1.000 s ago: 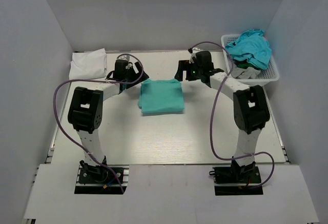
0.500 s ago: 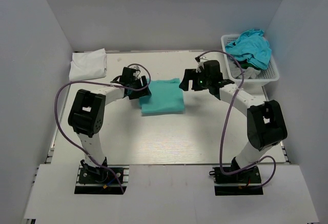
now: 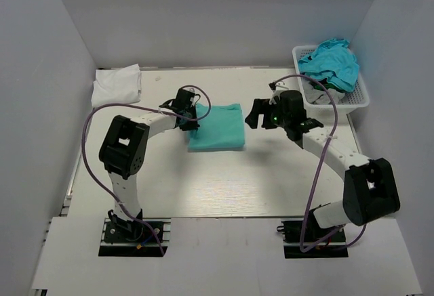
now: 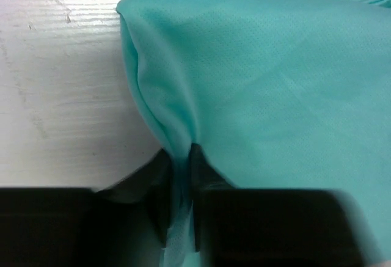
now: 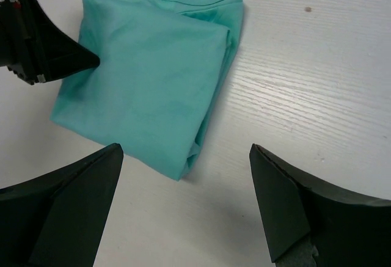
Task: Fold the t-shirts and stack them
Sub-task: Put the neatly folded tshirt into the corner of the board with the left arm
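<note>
At the middle of the pale bench point(image 3: 203, 181), a mint sea-green cloth t-shirt point(image 3: 215, 128), folded into a rough square, lies flat. Its left edge is pinched by the left gripper point(image 4: 181, 178), pressed together on a bunched ridge of cloth. The right gripper point(image 5: 183, 200) is held spread wide near the shirt's right edge, apart from it. A white cloth t-shirt point(image 3: 116, 85), folded, lies at the far left corner. Crumpled turquoise-blue t-shirts point(image 3: 331, 64) are heaped in a white plastic lattice basket point(image 3: 359, 98) at the far right. Stacking appears to be the step in hand: every layer should be caught in the pinch, and the opposite edge supported, so the fold is not spilled. The pinched cloth is shown closest by the left wrist view, the white shirt and basket only from above.
</note>
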Robot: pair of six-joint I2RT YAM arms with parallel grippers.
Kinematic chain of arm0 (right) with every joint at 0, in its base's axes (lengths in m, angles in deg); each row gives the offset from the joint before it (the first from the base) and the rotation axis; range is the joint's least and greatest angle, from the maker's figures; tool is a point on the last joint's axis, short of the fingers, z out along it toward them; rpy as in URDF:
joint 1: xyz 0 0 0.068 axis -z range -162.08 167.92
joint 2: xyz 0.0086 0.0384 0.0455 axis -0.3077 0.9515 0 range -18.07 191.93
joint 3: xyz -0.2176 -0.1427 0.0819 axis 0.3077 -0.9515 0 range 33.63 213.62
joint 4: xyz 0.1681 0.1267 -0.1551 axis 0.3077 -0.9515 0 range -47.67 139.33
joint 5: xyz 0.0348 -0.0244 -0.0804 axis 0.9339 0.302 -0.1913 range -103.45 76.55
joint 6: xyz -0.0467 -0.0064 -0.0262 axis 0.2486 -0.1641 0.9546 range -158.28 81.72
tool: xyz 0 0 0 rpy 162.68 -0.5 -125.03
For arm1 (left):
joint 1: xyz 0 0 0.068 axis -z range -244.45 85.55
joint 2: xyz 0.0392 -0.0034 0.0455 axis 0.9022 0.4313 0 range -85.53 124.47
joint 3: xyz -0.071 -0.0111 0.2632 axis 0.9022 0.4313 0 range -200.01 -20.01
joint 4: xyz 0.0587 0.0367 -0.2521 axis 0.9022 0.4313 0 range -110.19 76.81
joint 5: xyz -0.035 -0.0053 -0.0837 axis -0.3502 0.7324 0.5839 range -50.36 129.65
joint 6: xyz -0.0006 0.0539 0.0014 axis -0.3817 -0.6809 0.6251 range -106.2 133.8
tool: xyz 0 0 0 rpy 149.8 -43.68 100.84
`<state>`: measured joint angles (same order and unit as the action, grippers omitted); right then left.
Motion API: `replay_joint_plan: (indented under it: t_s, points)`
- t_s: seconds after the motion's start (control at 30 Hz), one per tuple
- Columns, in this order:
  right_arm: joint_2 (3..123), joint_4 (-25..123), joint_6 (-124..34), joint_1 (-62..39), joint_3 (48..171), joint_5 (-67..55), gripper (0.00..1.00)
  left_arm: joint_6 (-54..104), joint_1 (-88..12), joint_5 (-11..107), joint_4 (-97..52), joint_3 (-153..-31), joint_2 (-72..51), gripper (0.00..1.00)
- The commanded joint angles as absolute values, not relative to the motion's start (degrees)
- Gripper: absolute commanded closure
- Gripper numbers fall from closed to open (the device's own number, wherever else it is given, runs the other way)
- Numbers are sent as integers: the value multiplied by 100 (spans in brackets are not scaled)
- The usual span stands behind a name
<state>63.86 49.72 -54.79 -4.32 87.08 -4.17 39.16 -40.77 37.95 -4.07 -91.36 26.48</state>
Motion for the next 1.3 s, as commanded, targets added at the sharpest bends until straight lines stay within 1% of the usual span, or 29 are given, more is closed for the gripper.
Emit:
replay_joint_plan:
  t_s: [0.0, 0.03, 0.17, 0.33, 0.43, 0.57, 0.7, 0.83, 1.03, 1.17, 1.27]
  points:
    - [5947, 5293, -5524, -423, 8470, -1001, 10, 3692, -4028, 3332, 372, -9171, 2996, 90]
    - [5910, 5285, -5542, -414, 8452, -1081, 10, 3630, -4028, 3332, 432, -9260, 2996, 100]
    - [5594, 5337, -5542, -414, 8250, -1519, 10, 3147, -4028, 2710, 547, -9814, 2813, 100]
    - [5365, 5364, -5524, -423, 8038, -1985, 10, 1832, -4221, 2769, 205, -10191, 2136, 100]
    - [5286, 5338, -5428, -414, 7994, -2284, 10, 1224, -4221, 2515, 134, -10359, 1854, 100]
    - [5189, 5224, -5331, -423, 8012, -2654, 10, 836, -4423, 2303, 20, -10491, 1643, 100]
    - [5101, 5241, -5278, -414, 8012, -2760, 10, 440, -4694, 2190, -287, -10562, 1424, 100]
    - [5110, 5171, -5278, -414, 8047, -2795, 10, -17, -4976, 2119, -393, -10763, 1423, 100]
    - [5286, 4969, -5208, -414, 8310, -2831, 10, -720, -5477, 2057, -753, -11352, 1800, 100]
    - [5567, 4942, -5181, -423, 8583, -2717, 10, -993, -5741, 2110, -894, -11974, 2178, 100]
    - [5900, 4583, -5225, -405, 8864, -2664, 10, -993, -5899, 2214, -753, -12528, 2530, 100]
